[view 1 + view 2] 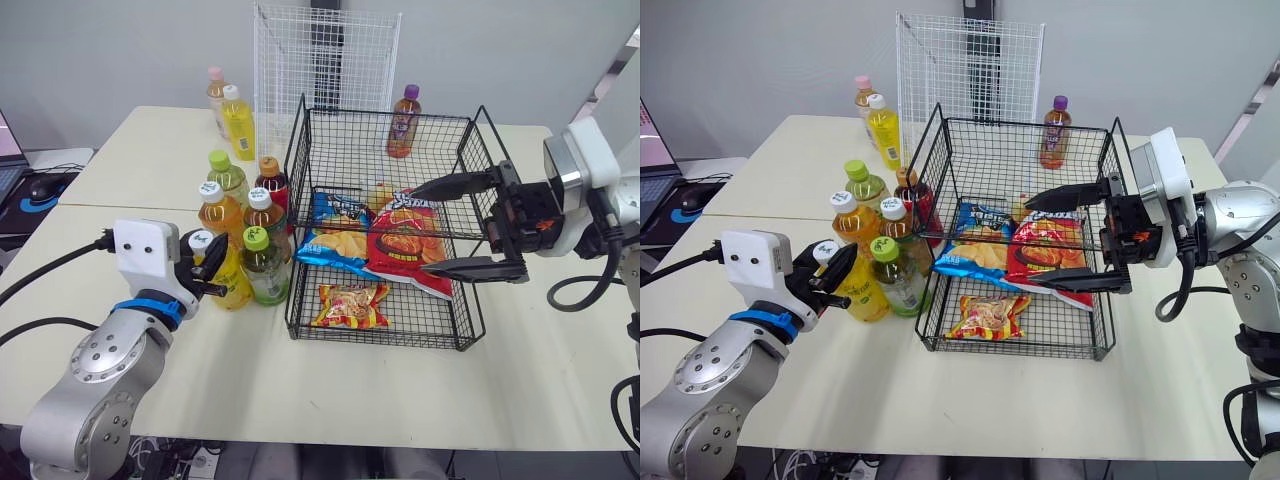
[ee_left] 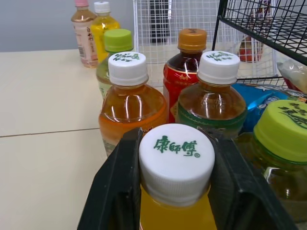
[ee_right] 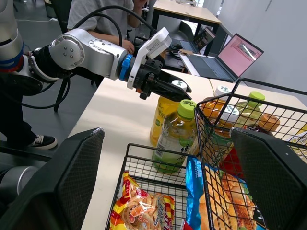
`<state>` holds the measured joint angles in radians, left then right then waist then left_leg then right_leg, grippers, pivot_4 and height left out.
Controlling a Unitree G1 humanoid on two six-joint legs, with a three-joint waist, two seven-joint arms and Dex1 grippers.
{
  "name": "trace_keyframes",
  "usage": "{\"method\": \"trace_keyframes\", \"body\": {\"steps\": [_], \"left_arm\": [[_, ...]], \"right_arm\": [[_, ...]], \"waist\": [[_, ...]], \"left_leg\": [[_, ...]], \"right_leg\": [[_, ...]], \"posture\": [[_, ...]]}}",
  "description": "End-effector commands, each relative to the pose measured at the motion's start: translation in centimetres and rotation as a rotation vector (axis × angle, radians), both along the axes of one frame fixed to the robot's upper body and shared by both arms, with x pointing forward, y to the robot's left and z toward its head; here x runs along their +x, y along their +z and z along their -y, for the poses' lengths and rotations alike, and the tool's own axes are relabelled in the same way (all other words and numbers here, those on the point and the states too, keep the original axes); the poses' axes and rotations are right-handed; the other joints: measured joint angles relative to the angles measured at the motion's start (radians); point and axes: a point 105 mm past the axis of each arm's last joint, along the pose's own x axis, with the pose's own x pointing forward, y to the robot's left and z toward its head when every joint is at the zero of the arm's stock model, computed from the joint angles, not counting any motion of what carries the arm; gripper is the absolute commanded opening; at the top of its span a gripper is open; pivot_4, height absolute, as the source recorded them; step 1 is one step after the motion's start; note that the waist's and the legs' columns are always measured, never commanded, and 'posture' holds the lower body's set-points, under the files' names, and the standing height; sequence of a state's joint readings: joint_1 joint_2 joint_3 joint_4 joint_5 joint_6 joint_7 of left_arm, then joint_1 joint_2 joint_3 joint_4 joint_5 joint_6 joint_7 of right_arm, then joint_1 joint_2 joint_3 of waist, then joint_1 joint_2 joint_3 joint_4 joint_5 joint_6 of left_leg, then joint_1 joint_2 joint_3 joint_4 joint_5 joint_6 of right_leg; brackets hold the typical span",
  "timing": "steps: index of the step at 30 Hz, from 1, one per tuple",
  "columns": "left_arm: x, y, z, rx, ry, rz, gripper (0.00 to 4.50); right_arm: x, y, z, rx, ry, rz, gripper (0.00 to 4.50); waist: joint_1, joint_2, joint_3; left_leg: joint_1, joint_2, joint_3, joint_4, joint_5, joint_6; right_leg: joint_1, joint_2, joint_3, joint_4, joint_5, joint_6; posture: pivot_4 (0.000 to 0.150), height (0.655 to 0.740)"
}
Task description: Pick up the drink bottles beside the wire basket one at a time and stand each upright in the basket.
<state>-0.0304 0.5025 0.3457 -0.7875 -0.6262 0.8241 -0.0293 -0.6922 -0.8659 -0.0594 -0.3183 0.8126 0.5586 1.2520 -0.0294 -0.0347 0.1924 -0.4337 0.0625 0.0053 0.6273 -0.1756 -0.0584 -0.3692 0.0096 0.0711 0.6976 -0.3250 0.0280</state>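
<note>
The left gripper (image 1: 210, 270) is clamping the white screw cap (image 2: 176, 155) of a yellow plastic drink bottle (image 1: 236, 287). Its black fingers (image 2: 115, 191) are pressing in from both sides just under the cap's rim. That bottle is standing upright on the cream table (image 1: 400, 400), at the near corner of a cluster of bottles just to the left of the black wire basket (image 1: 385, 116).

Touching it in the cluster is a green-capped green-tea bottle (image 1: 265, 268). Behind these are standing two white-capped amber bottles (image 2: 132, 103) (image 2: 214, 103), an orange-capped dark bottle with a red label (image 1: 271, 182) and another green-capped bottle (image 1: 227, 176).

The right gripper (image 1: 422, 228) is hovering over the right half of the basket with its jaws spread wide — gripping nothing. Below it, inside the basket, a blue crisp bag (image 1: 335, 228), a red crisp bag (image 1: 400, 250) and a small orange snack packet (image 1: 350, 305) are lying flat.

A purple-capped brown bottle (image 1: 403, 122) is standing on the table behind the basket, with a white wire grid panel (image 1: 325, 70) upright to its left.
</note>
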Motion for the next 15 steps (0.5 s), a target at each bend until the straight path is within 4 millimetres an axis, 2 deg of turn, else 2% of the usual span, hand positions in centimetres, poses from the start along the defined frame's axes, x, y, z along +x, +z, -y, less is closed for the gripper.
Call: {"method": "trace_keyframes", "body": {"steps": [1, 3, 7, 11, 14, 15], "left_arm": [[-0.7, 1.5, -0.6, 0.021, 0.024, 0.068, 1.36], [-0.9, 1.9, -0.9, 0.023, 0.020, 0.084, 1.36], [-1.5, 4.7, -1.7, 0.022, -0.078, 0.140, 1.36], [-1.9, 7.9, -2.1, 0.055, -0.236, 0.124, 1.36], [-1.9, 11.4, -2.2, 0.053, -0.335, 0.132, 1.36], [-1.9, 13.4, -2.1, 0.035, -0.387, 0.144, 1.36]], "right_arm": [[-0.5, 1.2, -0.2, 0.014, 0.008, 0.062, 4.50], [-0.5, 1.3, -0.3, 0.019, 0.010, 0.065, 4.50], [-0.5, 1.7, -0.2, 0.034, 0.000, 0.067, 4.50], [-0.6, 2.1, 0.1, 0.058, -0.031, 0.061, 4.50], [-0.7, 2.4, 0.4, 0.074, -0.070, 0.068, 4.50], [-0.7, 2.6, 0.8, 0.080, -0.101, 0.075, 4.50]], "waist": [[0.000, 0.000, 0.000], [0.000, 0.000, 0.000], [-0.002, -0.001, 0.001], [-0.002, -0.003, 0.003], [0.003, -0.005, 0.004], [0.004, -0.007, 0.005]], "left_leg": [[0.000, 0.000, 0.000, 0.000, 0.000, 0.000], [0.000, 0.000, 0.000, 0.000, 0.000, 0.000], [0.000, 0.001, 0.000, 0.000, 0.000, 0.000], [-0.001, 0.002, -0.001, -0.001, 0.000, 0.000], [-0.001, 0.001, -0.001, -0.001, 0.000, 0.000], [-0.001, 0.001, -0.001, -0.001, 0.000, 0.000]], "right_leg": [[0.000, 0.000, 0.000, 0.000, 0.000, 0.000], [0.000, 0.000, 0.000, 0.000, 0.000, 0.000], [-0.001, 0.001, 0.000, 0.000, 0.000, 0.000], [-0.002, 0.001, -0.001, 0.000, 0.000, -0.001], [-0.002, 0.000, -0.001, 0.000, -0.001, 0.000], [-0.002, -0.001, -0.002, 0.000, -0.001, 0.000]], "posture": [[0.150, 0.7360], [0.150, 0.7360], [0.150, 0.7360], [0.150, 0.7360], [0.150, 0.7360], [0.150, 0.7360]]}}
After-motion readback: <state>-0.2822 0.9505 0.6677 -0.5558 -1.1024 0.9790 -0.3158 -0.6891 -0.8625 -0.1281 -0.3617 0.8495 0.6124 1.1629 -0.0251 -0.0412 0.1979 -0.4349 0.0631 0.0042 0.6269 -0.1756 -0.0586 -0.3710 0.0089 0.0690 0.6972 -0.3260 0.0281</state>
